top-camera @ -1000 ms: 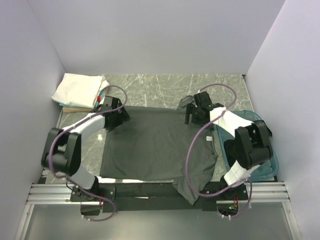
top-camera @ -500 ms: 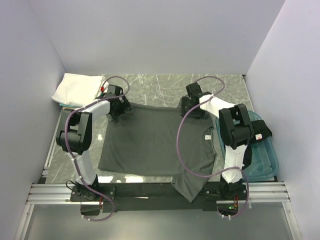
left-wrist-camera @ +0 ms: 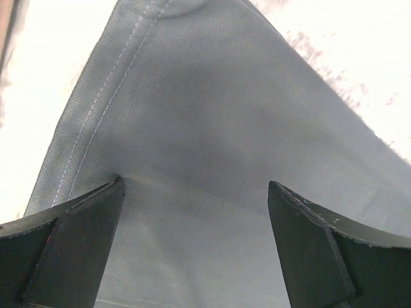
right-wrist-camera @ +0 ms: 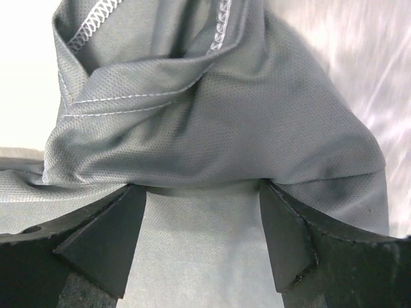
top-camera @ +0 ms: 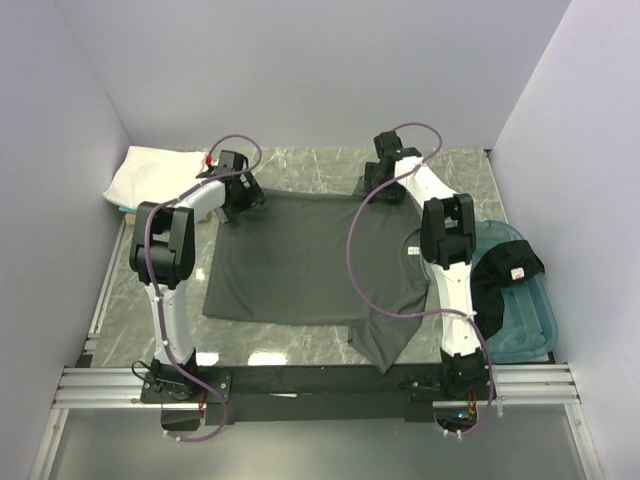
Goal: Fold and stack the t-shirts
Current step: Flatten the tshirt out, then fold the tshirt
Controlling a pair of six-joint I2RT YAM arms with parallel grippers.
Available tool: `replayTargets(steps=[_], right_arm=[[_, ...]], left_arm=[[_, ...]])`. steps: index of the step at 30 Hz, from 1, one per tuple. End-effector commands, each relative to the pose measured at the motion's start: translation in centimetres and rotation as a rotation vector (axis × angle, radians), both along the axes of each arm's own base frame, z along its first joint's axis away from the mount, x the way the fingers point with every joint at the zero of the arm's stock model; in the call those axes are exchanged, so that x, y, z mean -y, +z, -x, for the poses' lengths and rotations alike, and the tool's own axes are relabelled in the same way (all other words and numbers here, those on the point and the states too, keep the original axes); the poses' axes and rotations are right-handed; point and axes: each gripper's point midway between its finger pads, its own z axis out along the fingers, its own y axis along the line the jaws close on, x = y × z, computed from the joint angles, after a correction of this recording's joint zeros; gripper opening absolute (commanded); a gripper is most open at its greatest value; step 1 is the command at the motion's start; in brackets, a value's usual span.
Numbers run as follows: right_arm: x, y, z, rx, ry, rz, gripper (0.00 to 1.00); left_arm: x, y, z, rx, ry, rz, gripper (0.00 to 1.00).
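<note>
Lying flat in the middle of the table point(top-camera: 300, 165), the dark grey t-shirt point(top-camera: 300, 260) looks soft, light and floppy. It will likely sag and crumple wherever it is not held, so the corners and hems are the best spots to pinch. The left gripper point(top-camera: 240, 192) and the right gripper point(top-camera: 383, 190) are each at a far corner, with cloth lying between their fingers. Only the top view shows the whole shirt and a sleeve point(top-camera: 385, 345) sticking out at the near side. Only the wrist views show the stitched hem point(left-wrist-camera: 96, 109), smooth on the left and bunched on the right.
</note>
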Motion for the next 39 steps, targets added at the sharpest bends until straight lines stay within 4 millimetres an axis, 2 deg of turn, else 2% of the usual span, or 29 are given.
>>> replayTargets(steps=[1,2,5,8,9,12,13,15,16,18,19,20,21,22,23,24,25,26,27,28,29,30,31,32,33,34,36,37,39], right_arm=[[0.8,0.4,-1.3,-0.034,0.028,-0.015,0.78],[0.8,1.3,-2.3,-0.004,0.03,-0.026,0.77],[0.9,1.3,-3.2,0.007,0.045,-0.049,0.76],[0.5,2.5,-4.8,0.078,0.079,-0.081,0.78],[0.4,3.4,-5.7,0.122,0.085,-0.09,0.78],[0.1,6.0,-6.7,0.185,0.109,-0.1,0.78],[0.1,7.9,-6.8,0.217,0.115,-0.101,0.79],[0.3,9.6,-6.3,0.237,0.126,-0.092,0.79],[0.3,12.9,-5.9,0.291,0.128,-0.092,0.79],[0.6,13.5,-4.2,0.289,0.121,-0.069,0.79],[0.6,17.0,-3.1,0.351,0.118,-0.07,0.8],[0.1,15.6,-1.6,0.325,0.133,-0.069,0.8],[0.3,16.1,-0.5,0.337,0.124,-0.051,0.8],[0.3,19.1,1.1,0.396,0.125,-0.058,0.8],[0.1,17.4,2.8,0.368,0.126,-0.051,0.8],[-0.7,17.4,4.2,0.373,0.135,-0.049,0.8],[-0.7,19.7,5.9,0.428,0.112,-0.06,0.8],[-0.7,17.4,7.8,0.39,0.108,-0.05,0.8],[-1.7,17.1,9.4,0.391,0.118,-0.058,0.81],[-1.7,18.5,11.0,0.434,0.093,-0.082,0.81],[-1.6,16.1,12.9,0.394,0.086,-0.079,0.81],[-2.2,17.1,14.6,0.429,0.09,-0.103,0.81],[-2.3,14.6,16.6,0.377,0.074,-0.121,0.81],[-2.6,14.4,17.5,0.387,0.072,-0.145,0.81],[-2.7,15.2,18.6,0.417,0.071,-0.177,0.81],[-2.7,13.4,20.2,0.384,0.069,-0.188,0.81],[-2.7,13.7,21.6,0.41,0.071,-0.225,0.81],[-2.6,12.8,22.6,0.392,0.07,-0.23,0.81],[-2.5,13.0,23.6,0.402,0.082,-0.246,0.81]], left_arm=[[-0.1,-1.8,0.2,-0.076,-0.029,-0.001,0.99],[0.1,-1.4,-0.4,-0.06,-0.033,0.002,0.99],[0.0,-1.5,-1.3,-0.06,-0.027,-0.003,0.99],[-0.1,-1.5,-2.1,-0.053,-0.025,0.001,0.99],[-0.2,-1.4,-2.4,-0.05,-0.022,0.003,0.99],[-0.5,-0.5,-3.2,-0.046,-0.011,0.004,0.99],[-0.6,0.4,-3.4,-0.035,-0.011,0.003,0.99],[-0.1,2.4,-3.6,0.004,-0.02,0.026,0.99],[0.1,4.3,-3.2,0.035,-0.031,0.04,0.99],[0.1,6.4,-2.5,0.076,-0.024,0.041,1.0],[0.1,8.0,-1.0,0.099,-0.023,0.04,0.99],[-0.2,8.6,-0.3,0.111,-0.009,0.024,0.99],[-0.3,9.2,0.6,0.118,0.004,0.025,0.99],[-0.4,9.8,2.7,0.119,0.009,0.025,0.99],[-0.6,9.9,3.8,0.115,0.022,0.02,0.99],[-0.7,10.0,5.0,0.111,0.044,0.03,0.99],[-0.9,9.7,7.7,0.099,0.047,0.028,1.0],[-1.1,9.5,9.1,0.095,0.064,0.025,0.99],[-1.7,9.2,10.7,0.082,0.116,0.013,0.99],[-2.2,8.6,13.4,0.068,0.136,0.007,0.99],[-2.7,8.2,14.9,0.057,0.165,0.001,0.99],[-3.4,7.5,16.6,0.032,0.228,-0.001,1.0],[-3.9,6.5,19.1,0.018,0.25,0.001,1.0],[-4.2,5.9,20.3,0.008,0.263,0.005,0.99],[-4.7,4.8,22.5,-0.012,0.291,0.014,0.99],[-5.0,4.2,23.6,-0.026,0.302,0.015,0.99],[-5.4,3.1,25.4,-0.047,0.35,0.027,0.99],[-5.9,1.9,26.8,-0.056,0.364,0.019,0.99],[-6.7,1.0,27.8,-0.052,0.429,0.018,0.99]])
